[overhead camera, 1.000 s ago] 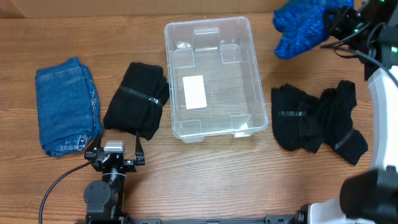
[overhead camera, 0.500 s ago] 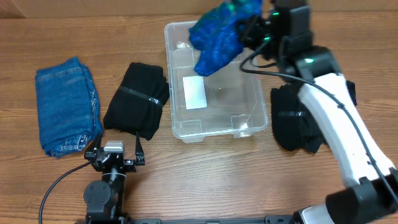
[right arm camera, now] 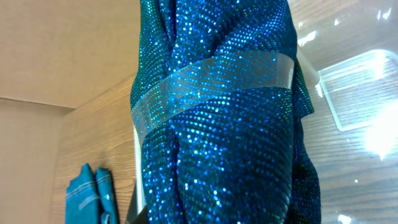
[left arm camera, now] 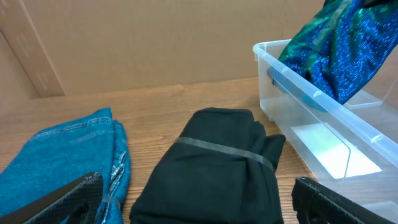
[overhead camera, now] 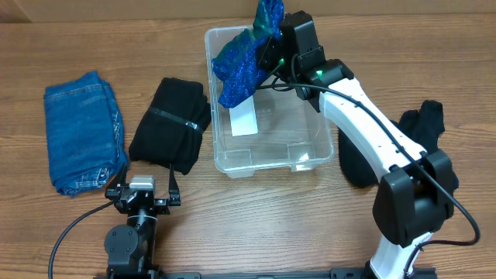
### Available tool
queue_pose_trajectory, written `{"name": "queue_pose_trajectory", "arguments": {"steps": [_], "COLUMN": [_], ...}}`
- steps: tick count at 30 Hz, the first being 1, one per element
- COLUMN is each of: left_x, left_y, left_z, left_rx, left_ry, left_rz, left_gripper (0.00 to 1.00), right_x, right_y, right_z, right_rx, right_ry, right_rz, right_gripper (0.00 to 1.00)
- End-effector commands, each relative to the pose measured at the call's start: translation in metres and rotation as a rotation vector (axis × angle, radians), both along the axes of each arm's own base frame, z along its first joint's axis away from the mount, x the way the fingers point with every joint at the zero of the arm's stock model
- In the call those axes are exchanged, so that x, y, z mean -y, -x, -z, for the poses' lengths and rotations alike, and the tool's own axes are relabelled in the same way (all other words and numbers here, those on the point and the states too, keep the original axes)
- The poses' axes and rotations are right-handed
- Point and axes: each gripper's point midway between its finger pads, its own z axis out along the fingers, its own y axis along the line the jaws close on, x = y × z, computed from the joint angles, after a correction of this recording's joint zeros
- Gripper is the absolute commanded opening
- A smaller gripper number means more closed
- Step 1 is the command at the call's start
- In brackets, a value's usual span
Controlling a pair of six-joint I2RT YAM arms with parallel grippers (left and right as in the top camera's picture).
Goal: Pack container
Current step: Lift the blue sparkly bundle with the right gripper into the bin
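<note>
The right claw (overhead camera: 269, 48) pinches a sparkly blue cloth (overhead camera: 239, 68) with a clear band (right arm camera: 211, 84) round its middle, dangling it over the back left corner of the container (overhead camera: 267, 165), which sits mid-tabletop (overhead camera: 232, 225). A white label (overhead camera: 246, 122) shows on its floor, with open room across the right half. The left claw (overhead camera: 142, 184) rests spread wide at the near edge, just short of a banded black bundle (overhead camera: 170, 124). Folded jeans (overhead camera: 81, 132) lie further left, and black clothes (overhead camera: 425, 132) lie right of the container, partly under the arm.
</note>
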Motion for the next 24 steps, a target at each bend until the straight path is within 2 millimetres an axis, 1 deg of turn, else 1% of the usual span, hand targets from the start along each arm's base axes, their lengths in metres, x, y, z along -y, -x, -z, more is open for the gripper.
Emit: {"name": "queue_pose_trajectory", "arguments": {"steps": [1,4,8,13,15,16,17,18,20,22,24], "left_x": [0.0,0.0,0.0,0.0,0.0,0.0,0.0,0.0,0.0,0.0,0.0], "left_y": [0.0,0.0,0.0,0.0,0.0,0.0,0.0,0.0,0.0,0.0,0.0], "left_z": [0.0,0.0,0.0,0.0,0.0,0.0,0.0,0.0,0.0,0.0,0.0], "left_rx": [0.005,0.005,0.005,0.005,0.005,0.005,0.005,0.005,0.005,0.005,0.005], "left_ry": [-0.008,-0.008,-0.008,-0.008,-0.008,-0.008,-0.008,-0.008,-0.008,-0.008,-0.008], "left_rz": [0.003,0.003,0.003,0.003,0.003,0.003,0.003,0.003,0.003,0.003,0.003], "left_gripper": [1.0,1.0,1.0,1.0,1.0,1.0,1.0,1.0,1.0,1.0,1.0], "right_x": [-0.002,-0.005,-0.005,-0.002,-0.002,-0.001,0.0,0.001,0.007,0.01,0.012], "right_y": [-0.01,-0.018,-0.022,-0.026,-0.027,-0.027,-0.026,-0.024,-0.023,-0.02,-0.017], "right_z": [0.007,0.025,0.035,0.066,0.067,0.068,0.069,0.071,0.076,0.079,0.083], "right_rx": [0.015,-0.001,-0.009,-0.048,-0.04,-0.019,-0.002,0.012,0.029,0.037,0.046], "right_ry": [-0.007,-0.013,-0.015,0.024,0.042,0.081,0.125,0.17,0.264,0.324,0.386], "right_rz": [0.01,0.029,0.046,0.066,0.054,0.021,-0.016,-0.052,-0.095,-0.141,-0.195], "right_gripper": [0.04,0.04,0.04,0.04,0.05,0.12,0.25,0.34,0.41,0.44,0.54]}}
